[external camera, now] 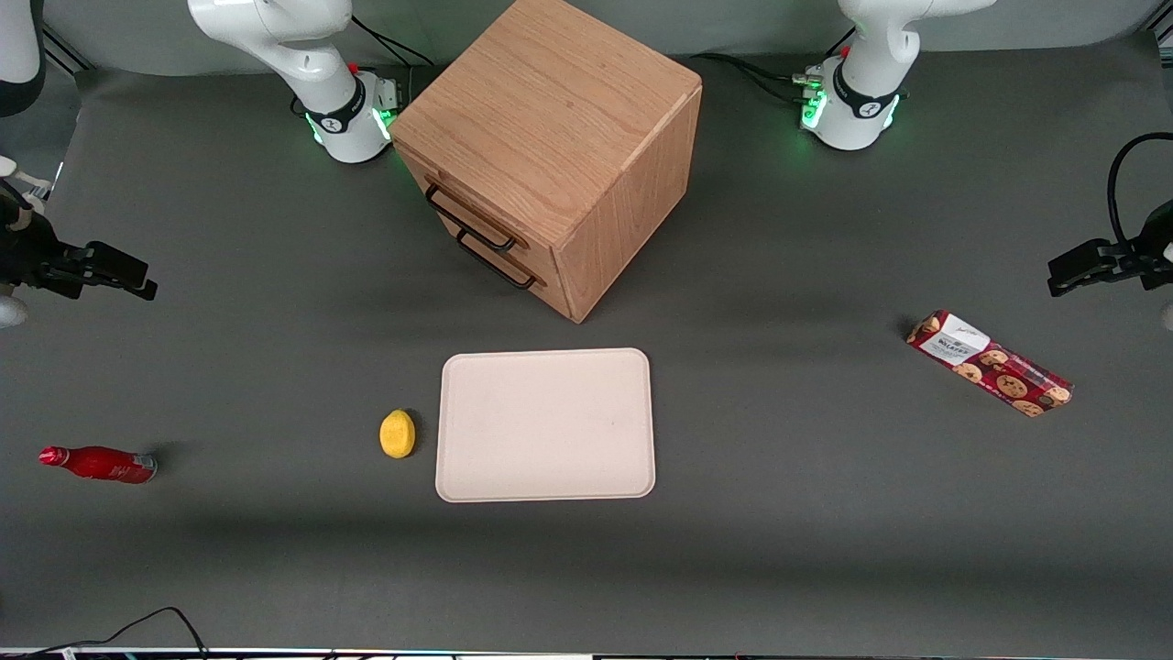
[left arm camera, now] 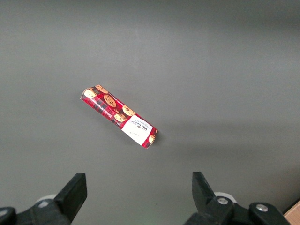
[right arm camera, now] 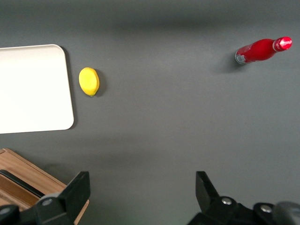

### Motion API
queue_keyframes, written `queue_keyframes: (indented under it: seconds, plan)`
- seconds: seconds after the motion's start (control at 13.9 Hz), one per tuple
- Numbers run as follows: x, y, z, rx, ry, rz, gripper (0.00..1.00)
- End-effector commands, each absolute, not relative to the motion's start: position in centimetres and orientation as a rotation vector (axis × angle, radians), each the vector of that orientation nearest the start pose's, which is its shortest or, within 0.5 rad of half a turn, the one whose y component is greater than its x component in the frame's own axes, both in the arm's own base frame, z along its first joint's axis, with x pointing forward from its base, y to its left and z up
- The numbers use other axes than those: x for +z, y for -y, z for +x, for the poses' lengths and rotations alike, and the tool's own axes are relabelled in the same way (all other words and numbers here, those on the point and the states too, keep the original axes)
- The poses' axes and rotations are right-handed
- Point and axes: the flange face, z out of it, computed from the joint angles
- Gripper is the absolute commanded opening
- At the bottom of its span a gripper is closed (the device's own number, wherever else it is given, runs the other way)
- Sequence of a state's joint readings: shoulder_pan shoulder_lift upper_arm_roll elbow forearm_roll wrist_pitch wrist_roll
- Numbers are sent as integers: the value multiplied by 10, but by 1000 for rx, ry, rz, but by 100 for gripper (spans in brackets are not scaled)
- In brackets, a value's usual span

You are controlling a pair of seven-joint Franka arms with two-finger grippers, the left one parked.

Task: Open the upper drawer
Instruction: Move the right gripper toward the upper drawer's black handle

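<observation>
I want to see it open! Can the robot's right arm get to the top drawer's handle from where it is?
Probably yes. The gripper hangs open at the working arm's end of the table, away from the cabinet. Nothing stands between it and the upper drawer, whose black handle faces that way. The lemon and tray lie nearer the front camera.

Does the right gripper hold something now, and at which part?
Nothing is held. The gripper is open, hanging above bare table, apart from the upper drawer.

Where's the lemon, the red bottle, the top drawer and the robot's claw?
lemon [external camera: 398,434], front view, its middle.
red bottle [external camera: 103,464], front view, its body.
upper drawer [external camera: 469,220], front view, its black handle.
claw [right arm camera: 143,191], right wrist view, between its open fingertips.
</observation>
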State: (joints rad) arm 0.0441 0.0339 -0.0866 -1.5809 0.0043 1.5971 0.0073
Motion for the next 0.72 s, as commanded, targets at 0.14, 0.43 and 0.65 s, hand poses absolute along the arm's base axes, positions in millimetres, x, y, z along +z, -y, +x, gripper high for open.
queue_keyframes:
  seconds: [0.14,0.43,0.65]
  plan:
    - [616,-50,553,91,146,-3126,100]
    - [628,-119,526,143,354,-3101,100]
    - [636,-174,506,166,524,-3081,100]
